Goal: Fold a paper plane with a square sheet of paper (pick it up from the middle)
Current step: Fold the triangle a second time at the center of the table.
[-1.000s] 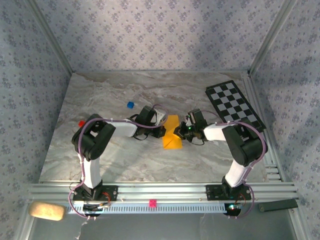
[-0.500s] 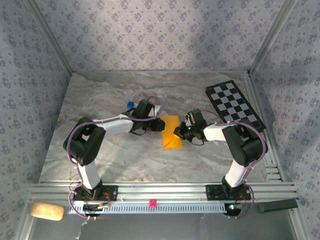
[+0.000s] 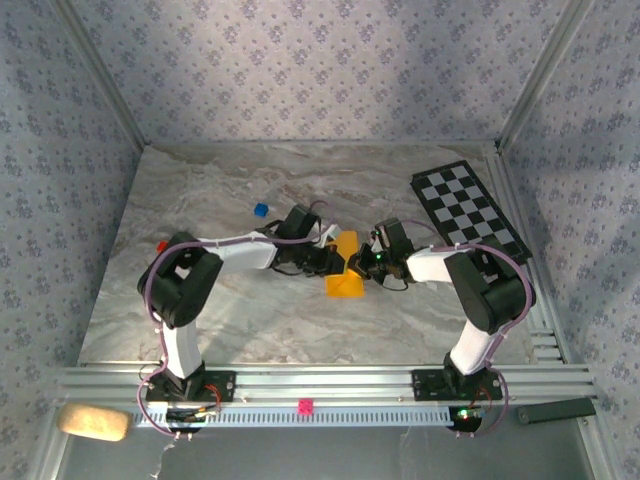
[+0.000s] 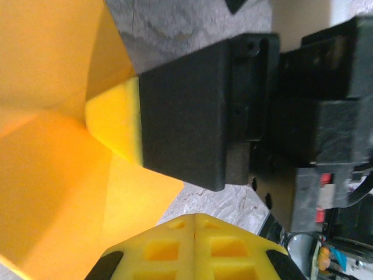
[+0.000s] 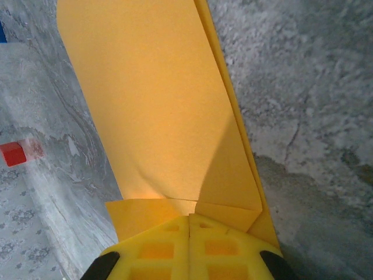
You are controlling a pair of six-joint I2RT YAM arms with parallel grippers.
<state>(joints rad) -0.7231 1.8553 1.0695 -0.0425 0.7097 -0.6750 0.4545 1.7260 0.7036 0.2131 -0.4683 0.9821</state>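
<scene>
The paper point(image 3: 345, 270), folded to a narrow orange strip with small flaps turned in at one end, lies flat on the table point(image 3: 230, 320) about mid-way between the 2 arms, well apart from the checkered board point(image 3: 468, 210), the blue cube point(image 3: 261, 210) and the red cube point(image 3: 162, 245). Its long axis runs near to far, so it lies across the line that joins the 2 grippers. The left gripper point(image 3: 331, 262) reaches in from the left to a few cm above the strip with its pads pressed together and nothing between them. The right gripper point(image 3: 359, 264) comes from the right, its pads likewise closed tight; in its wrist view the tips sit over the flapped end and the strip stretches away from them, but whether they pinch a layer or only press down cannot be told. The left wrist view shows 1 yellow-tipped finger point(image 4: 113, 119) of the right gripper resting on the paper. The right gripper is low at the strip and the left one is raised above it, so the next crease would likely run along that long axis, with 1 side pinned while the other is worked
</scene>
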